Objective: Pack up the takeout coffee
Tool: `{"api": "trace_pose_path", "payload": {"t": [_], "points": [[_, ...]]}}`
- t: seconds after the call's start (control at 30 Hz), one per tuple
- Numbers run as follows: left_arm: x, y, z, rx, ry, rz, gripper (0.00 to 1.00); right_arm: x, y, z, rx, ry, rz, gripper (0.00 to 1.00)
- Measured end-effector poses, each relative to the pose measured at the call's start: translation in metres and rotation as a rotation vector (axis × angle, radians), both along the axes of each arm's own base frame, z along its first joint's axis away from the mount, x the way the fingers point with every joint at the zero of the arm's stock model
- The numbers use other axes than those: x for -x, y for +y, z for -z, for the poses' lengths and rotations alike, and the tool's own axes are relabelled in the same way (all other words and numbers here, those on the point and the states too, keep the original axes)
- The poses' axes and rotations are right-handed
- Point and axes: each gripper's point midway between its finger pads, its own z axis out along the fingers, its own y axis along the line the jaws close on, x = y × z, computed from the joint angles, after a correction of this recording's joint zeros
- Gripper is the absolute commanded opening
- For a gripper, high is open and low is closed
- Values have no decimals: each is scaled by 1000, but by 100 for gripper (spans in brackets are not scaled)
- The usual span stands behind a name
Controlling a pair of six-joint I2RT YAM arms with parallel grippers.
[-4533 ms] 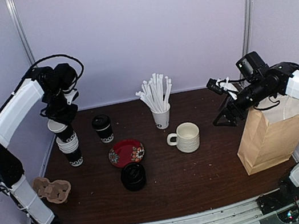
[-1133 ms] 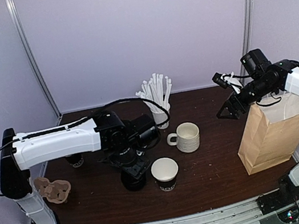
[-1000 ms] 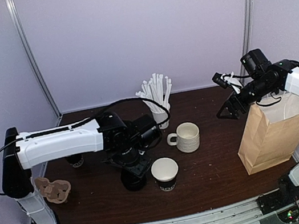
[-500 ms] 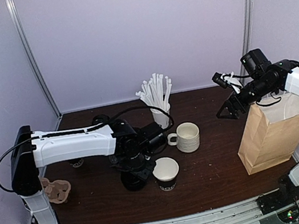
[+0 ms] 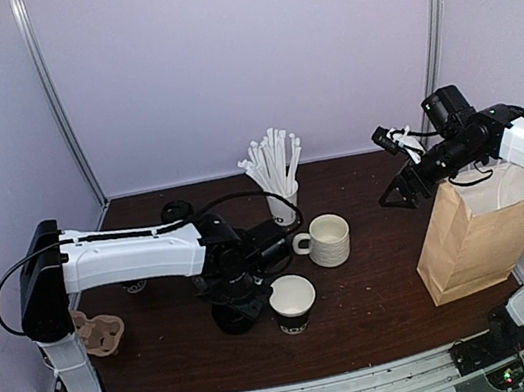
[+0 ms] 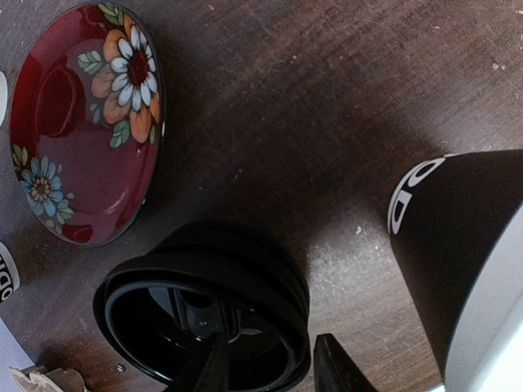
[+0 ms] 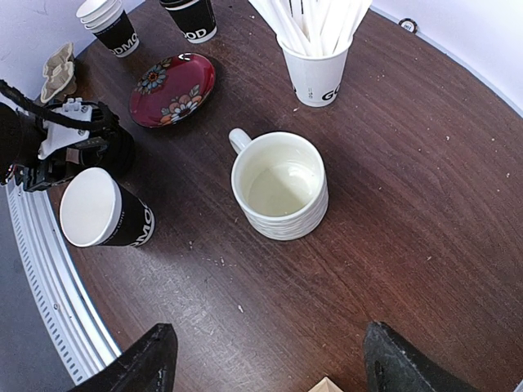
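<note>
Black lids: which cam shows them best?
Left wrist: black lids fill the near frame, rim between the left tool's fingers. Top external shows only an edge under the left arm; right wrist, a dark sliver behind the tool.

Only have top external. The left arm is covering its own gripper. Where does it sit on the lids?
Observer: In the left wrist view, the left gripper straddles the rim of the black lid stack, one finger inside the top lid and one outside. There's a gap showing between the inner finger and the rim, so it isn't clamped.
Operator: Anything else hidden under that arm?
Observer: A red floral plate lies flat on the table just beyond the lids. As far as I can tell it isn't touching them.
</note>
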Motion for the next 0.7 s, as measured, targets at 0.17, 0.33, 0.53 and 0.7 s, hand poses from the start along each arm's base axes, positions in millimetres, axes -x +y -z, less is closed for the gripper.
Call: {"api": "trace_pose_path", "payload": {"t": [0.17, 0.33, 0.53, 0.7], "points": [[0, 1, 4, 1, 2, -3, 33, 0, 0, 0, 0, 0, 0, 82], [2, 0, 9, -2, 18, -2, 28, 0, 0, 0, -1, -1, 0, 82], [3, 0, 12, -5, 28, 4, 19, 0, 0, 0, -1, -1, 0, 82], [4, 0, 12, -3, 33, 6, 16, 0, 0, 0, -1, -1, 0, 82]]}}
